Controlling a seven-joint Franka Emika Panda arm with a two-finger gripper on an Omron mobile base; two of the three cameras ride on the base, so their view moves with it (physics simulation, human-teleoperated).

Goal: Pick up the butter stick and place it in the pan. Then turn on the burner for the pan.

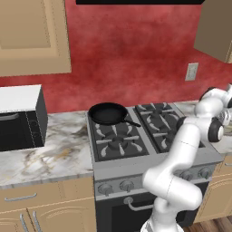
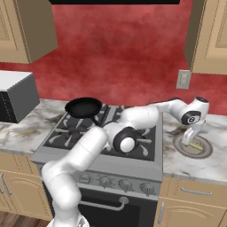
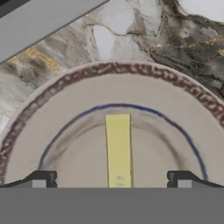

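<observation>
- The gripper (image 3: 112, 177) hangs low over a plate (image 3: 65, 100) on the marble counter (image 3: 131, 30), its two dark tips spread wide to either side of the butter stick (image 3: 118, 148) and gripping nothing.
- In the hand view the butter lies flat in the middle of the plate, a pale yellow bar running lengthwise between the tips, clear of both.
- The plate is cream, with a dark patterned band at the rim and a thin blue ring further in.
- From the right base view, the arm reaches across the stove (image 2: 88, 153) to the counter on its right, where the gripper (image 2: 191, 141) points down at the plate (image 2: 205, 153), with the butter (image 2: 196, 146) showing as a small yellow sliver just under it.
- The pan (image 2: 84, 107) sits on the stove's rear left burner, well apart from the plate, its handle angled toward the stove's centre.
- In the left base view the pan (image 1: 108, 113) is likewise at the back left of the stove (image 1: 113, 165), black and with nothing in it.
- A row of knobs (image 2: 126, 185) lines the stove's front panel; their settings cannot be made out.
- A microwave (image 1: 20, 118) stands on the counter to the left of the stove.
</observation>
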